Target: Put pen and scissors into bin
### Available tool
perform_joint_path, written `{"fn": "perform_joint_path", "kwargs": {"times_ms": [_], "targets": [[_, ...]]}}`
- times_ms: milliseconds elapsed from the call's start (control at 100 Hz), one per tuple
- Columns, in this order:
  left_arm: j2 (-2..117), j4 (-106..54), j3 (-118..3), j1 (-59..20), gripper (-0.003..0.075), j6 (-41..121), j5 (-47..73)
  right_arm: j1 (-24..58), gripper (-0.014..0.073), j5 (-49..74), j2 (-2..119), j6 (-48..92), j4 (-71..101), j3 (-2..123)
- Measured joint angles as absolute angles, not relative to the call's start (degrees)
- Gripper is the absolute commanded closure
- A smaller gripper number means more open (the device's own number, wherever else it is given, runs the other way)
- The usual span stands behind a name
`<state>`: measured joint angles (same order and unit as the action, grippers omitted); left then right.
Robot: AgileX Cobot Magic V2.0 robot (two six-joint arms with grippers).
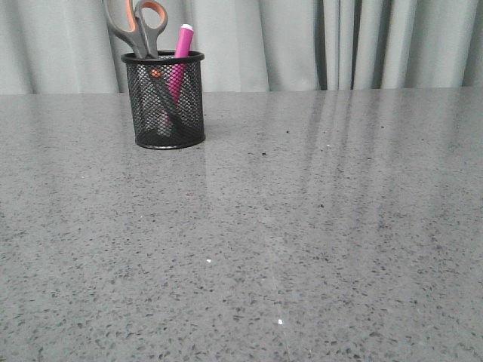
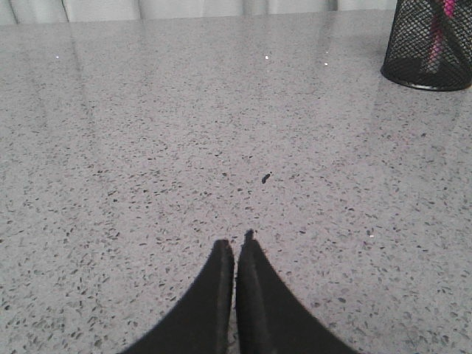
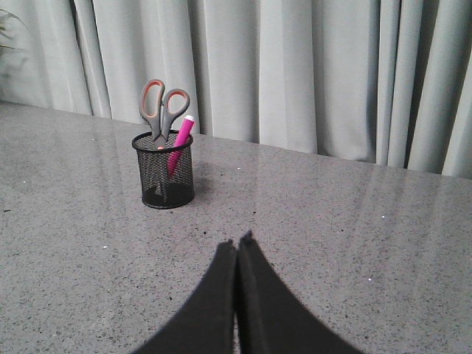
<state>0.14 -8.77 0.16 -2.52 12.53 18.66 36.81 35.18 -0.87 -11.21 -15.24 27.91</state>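
Note:
The black mesh bin (image 1: 165, 102) stands at the back left of the table. The scissors (image 1: 137, 26) stand in it with the grey, orange-lined handles up. The magenta pen (image 1: 181, 47) leans in it beside them, pale end up. The right wrist view shows the bin (image 3: 164, 171), scissors (image 3: 162, 107) and pen (image 3: 179, 140) the same way. The left wrist view catches the bin (image 2: 431, 44) at its edge. My left gripper (image 2: 236, 242) is shut and empty above bare table. My right gripper (image 3: 237, 240) is shut and empty, well short of the bin. Neither gripper shows in the front view.
The grey speckled tabletop (image 1: 302, 226) spreads wide around the bin. Pale curtains (image 1: 317, 41) hang behind the table's far edge.

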Motion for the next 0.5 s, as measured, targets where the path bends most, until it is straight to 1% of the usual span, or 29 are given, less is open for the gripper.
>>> {"fn": "perform_joint_path", "kwargs": {"times_ms": [180, 270, 390, 500], "targets": [[0.1, -8.7, 0.2, -2.5, 0.0739, 12.5, 18.7, 36.8, 0.0662, 35.2, -0.9, -11.2, -15.4, 27.7], [0.1, -8.7, 0.2, -2.5, 0.0739, 12.4, 18.7, 36.4, 0.0662, 34.6, -0.9, -11.2, -19.4, 26.3], [0.1, -8.7, 0.2, -2.5, 0.0739, 12.4, 18.7, 34.0, 0.0662, 28.3, -0.9, -11.2, -21.0, 21.7], [0.1, -8.7, 0.2, -2.5, 0.0739, 12.4, 18.7, 28.6, 0.0662, 21.2, 0.4, -11.2, -17.6, 16.1]]}}
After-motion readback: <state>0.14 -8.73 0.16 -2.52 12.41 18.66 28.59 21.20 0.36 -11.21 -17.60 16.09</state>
